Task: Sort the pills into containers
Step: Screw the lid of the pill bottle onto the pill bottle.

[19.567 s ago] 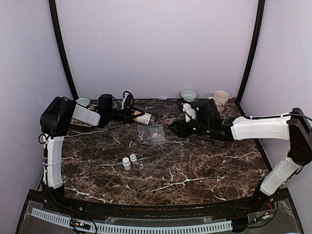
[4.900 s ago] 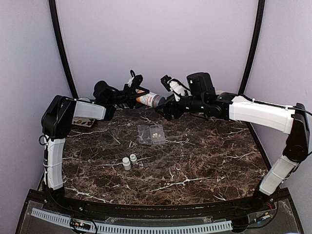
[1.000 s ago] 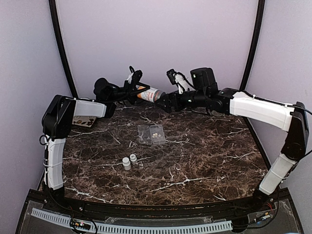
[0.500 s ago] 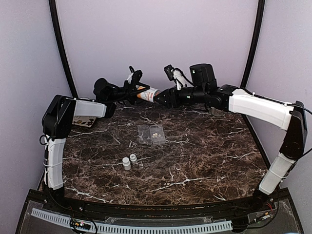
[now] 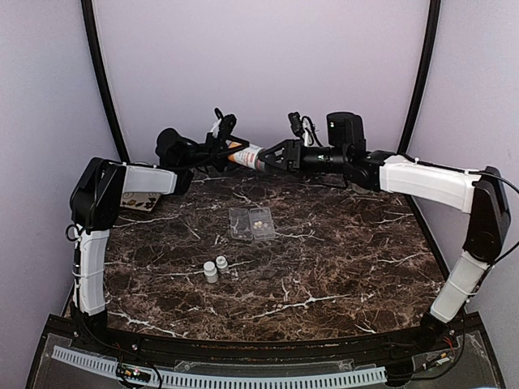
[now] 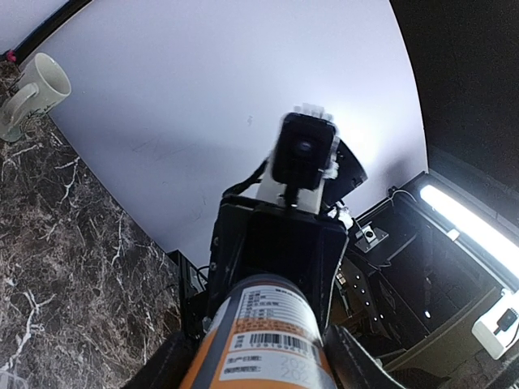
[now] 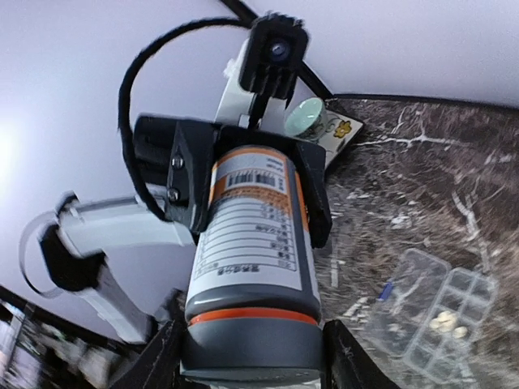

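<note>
Left gripper: clamped on the body of the orange bottle and holding it level, well above the far edge of the table. No change over the last second.

Pill box: lies open on the table below the bottle. A few pills sit in its right-hand compartments; which ones cannot be told.

Right gripper: this is the change. A second ago it stood wide, just short of the bottle's end. It has now moved over the grey cap and narrowed, fingers against both sides.

Judgement: the cap is still on, so unscrewing appears next. No more pills can reach the compartments until then.
</note>
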Tool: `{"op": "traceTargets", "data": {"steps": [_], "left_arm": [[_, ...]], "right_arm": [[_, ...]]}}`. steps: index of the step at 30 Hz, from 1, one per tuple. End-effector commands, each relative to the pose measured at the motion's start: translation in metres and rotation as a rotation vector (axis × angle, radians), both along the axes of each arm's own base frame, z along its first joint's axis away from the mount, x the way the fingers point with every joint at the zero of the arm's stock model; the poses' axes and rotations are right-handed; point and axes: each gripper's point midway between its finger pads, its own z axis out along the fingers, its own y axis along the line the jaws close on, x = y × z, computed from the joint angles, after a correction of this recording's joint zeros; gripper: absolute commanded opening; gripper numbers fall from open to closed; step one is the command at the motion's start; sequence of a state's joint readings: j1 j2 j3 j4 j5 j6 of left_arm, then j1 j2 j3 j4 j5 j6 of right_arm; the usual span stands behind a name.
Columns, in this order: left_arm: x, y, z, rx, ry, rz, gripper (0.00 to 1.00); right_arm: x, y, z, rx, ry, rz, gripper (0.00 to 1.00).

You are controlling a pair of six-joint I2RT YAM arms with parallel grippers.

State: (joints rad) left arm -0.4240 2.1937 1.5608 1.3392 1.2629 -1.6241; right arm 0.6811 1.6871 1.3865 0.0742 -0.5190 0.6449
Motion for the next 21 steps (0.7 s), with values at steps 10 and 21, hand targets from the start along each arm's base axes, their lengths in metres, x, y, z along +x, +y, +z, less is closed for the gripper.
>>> {"op": "traceTargets", "data": {"steps": [10, 21], "left_arm": [[-0.003, -0.003, 0.024, -0.022, -0.155, 0.034, 0.00], [-0.008, 0.002, 0.022, -0.012, -0.182, 0.050, 0.20]], "right_arm": [[-0.011, -0.013, 0.056, 0.819, 0.675, 0.177, 0.24], [-0.007, -0.011, 0.055, 0.758, 0.631, 0.140, 0.20]]}}
